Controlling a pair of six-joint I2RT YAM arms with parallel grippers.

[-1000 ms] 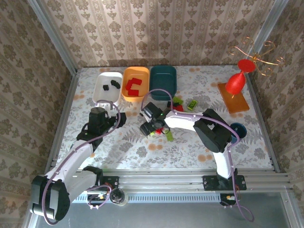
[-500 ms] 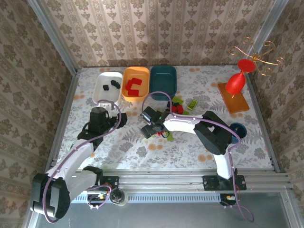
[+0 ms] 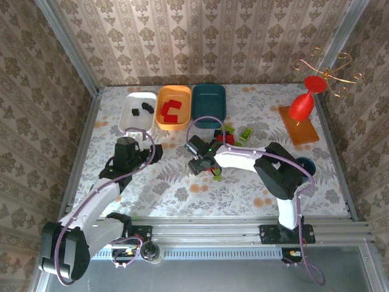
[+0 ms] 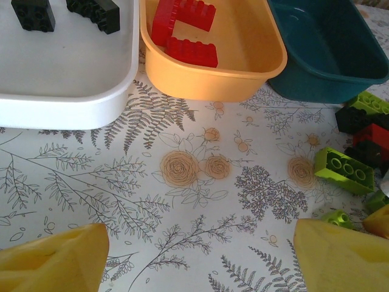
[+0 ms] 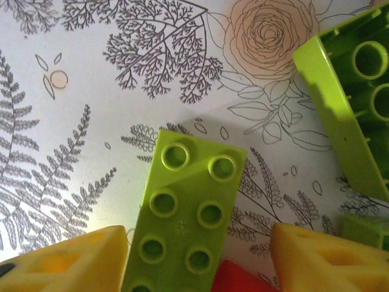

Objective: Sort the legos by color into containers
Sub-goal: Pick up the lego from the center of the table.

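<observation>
White plastic tray (image 4: 61, 109) holds two black bricks (image 4: 94, 7); orange plastic tray (image 4: 213, 88) just beside it holds red bricks (image 4: 188, 52); dark teal plastic tray (image 4: 316, 79) next along. Loose lime green, red and black bricks (image 4: 343, 170) lie on the floral surface (image 4: 182, 201) near the teal tray. Left fingers (image 4: 48, 261) spread, gripping nothing, above the surface. Right fingers (image 5: 67, 261) spread either side of a lime green oblong brick (image 5: 182, 225), gap on one side

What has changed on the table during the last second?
The right fingers shifted slightly rightward, toward the loose bricks, and now straddle a lime green brick, not clamped on it. The left fingers stayed open in place; the white tray, orange tray and teal tray look unchanged.
</observation>
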